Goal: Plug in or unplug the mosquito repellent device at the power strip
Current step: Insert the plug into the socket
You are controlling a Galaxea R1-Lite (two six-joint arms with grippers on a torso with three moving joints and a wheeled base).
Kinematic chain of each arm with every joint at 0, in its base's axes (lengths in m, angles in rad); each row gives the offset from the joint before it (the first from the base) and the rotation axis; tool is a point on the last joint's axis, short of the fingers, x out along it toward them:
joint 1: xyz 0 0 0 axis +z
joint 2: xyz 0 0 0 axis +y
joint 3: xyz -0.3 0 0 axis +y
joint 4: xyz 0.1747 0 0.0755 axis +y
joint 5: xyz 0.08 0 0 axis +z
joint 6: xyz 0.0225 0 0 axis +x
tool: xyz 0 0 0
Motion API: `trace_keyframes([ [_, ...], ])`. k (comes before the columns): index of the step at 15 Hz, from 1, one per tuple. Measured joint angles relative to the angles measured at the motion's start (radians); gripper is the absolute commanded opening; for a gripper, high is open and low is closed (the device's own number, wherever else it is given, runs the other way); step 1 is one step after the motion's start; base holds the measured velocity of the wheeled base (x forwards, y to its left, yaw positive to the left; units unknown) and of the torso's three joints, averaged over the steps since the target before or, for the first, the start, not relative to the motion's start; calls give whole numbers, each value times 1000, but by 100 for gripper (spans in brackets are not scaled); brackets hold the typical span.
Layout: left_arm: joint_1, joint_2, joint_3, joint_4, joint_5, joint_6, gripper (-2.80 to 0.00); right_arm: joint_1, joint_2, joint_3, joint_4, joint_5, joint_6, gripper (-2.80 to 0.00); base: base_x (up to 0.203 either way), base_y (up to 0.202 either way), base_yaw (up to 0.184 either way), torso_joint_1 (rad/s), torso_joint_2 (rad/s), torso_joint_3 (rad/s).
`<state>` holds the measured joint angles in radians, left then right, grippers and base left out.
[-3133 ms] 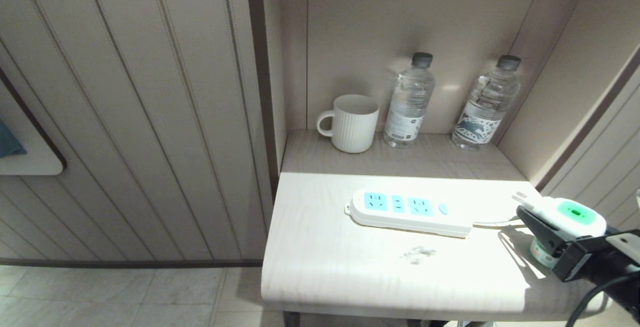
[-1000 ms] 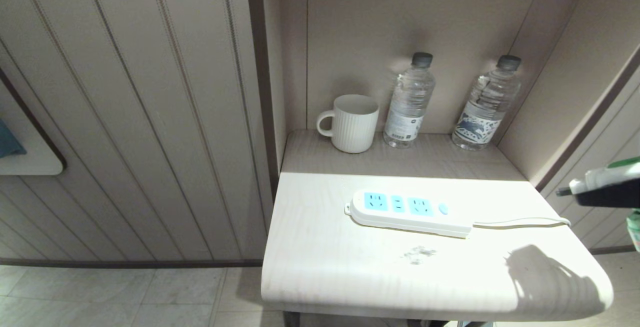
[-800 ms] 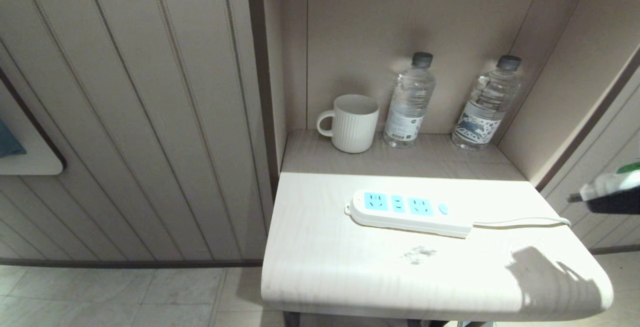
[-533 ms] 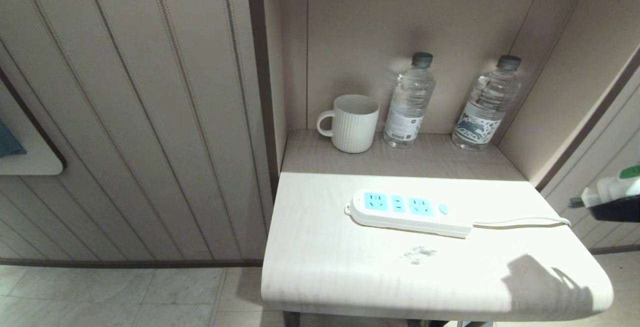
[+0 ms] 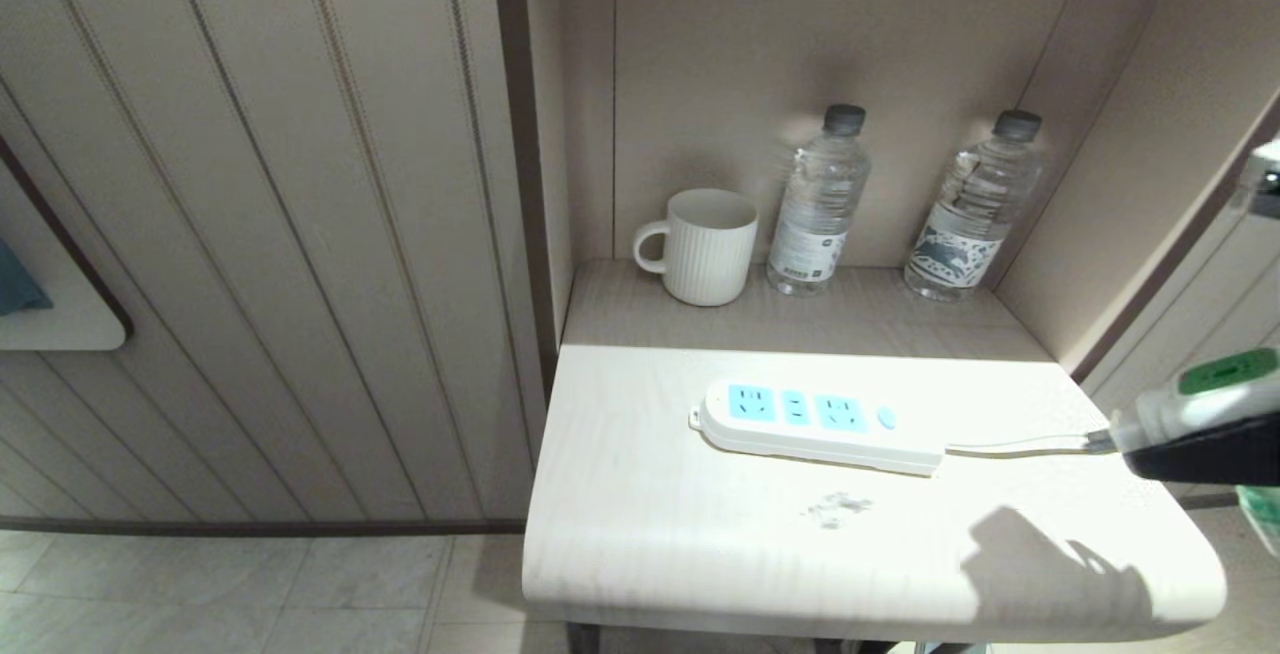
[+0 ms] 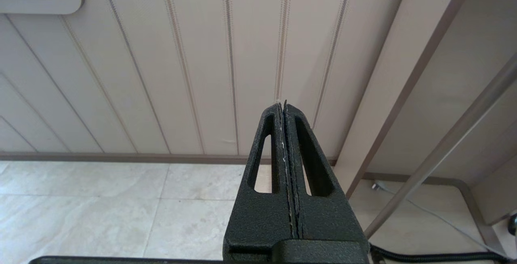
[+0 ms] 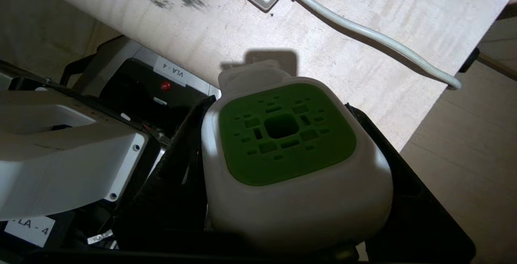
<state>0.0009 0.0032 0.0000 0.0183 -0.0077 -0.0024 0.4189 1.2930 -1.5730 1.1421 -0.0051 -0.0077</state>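
1. Bench [image 5: 700,534]: pale wood-grain top with a rounded front edge, set against a recessed alcove of beige panels; grooved wall panelling lies to the left and light floor tiles below. A small dark smudge [image 5: 838,507] marks the top just in front of the power strip [image 5: 820,424].
2. Power strip: long and white with light-blue socket faces, lying flat near mid-bench, all sockets unoccupied; its white cord [image 5: 1020,447] runs right to the bench edge.
3. Alcove ledge: a ribbed white mug [image 5: 705,246] and two clear water bottles [image 5: 820,204] [image 5: 975,209] stand upright at the back, well apart from the strip.
4. Right gripper [image 5: 1200,454]: at the right bench edge, above the surface, pinching the mosquito repellent device [image 7: 291,155] between its black fingers [image 7: 177,175]; green patch up, prongs pointing toward the strip but apart from it. The green bottle shows faintly beneath.
5. Left gripper [image 6: 284,110]: pressed together, low beside the bench, facing wall and floor.
6. Writing: "VLA-4" labels on the robot base in the right wrist view; bottle labels unreadable.
7. Open room: the front half of the bench is bare, and the span between strip and device holds only the cord.
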Motion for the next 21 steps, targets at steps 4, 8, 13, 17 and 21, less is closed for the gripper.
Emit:
trace_keyframes([
  [4, 0, 0, 0, 0, 0, 0, -280, 31, 27, 0, -4, -1, -4, -280, 0, 0, 0, 0, 0, 0],
  [8, 0, 0, 0, 0, 0, 0, -280, 36, 36, 14, -3, -1, -4, -280, 0, 0, 0, 0, 0, 0],
  [13, 0, 0, 0, 0, 0, 0, -280, 36, 22, 22, -7, -15, -7, -280, 0, 0, 0, 0, 0, 0],
  [17, 0, 0, 0, 0, 0, 0, -280, 36, 15, 33, -8, -17, -14, -280, 0, 0, 0, 0, 0, 0],
  [21, 0, 0, 0, 0, 0, 0, -280, 37, 15, 40, -7, -45, -22, -280, 0, 0, 0, 0, 0, 0],
])
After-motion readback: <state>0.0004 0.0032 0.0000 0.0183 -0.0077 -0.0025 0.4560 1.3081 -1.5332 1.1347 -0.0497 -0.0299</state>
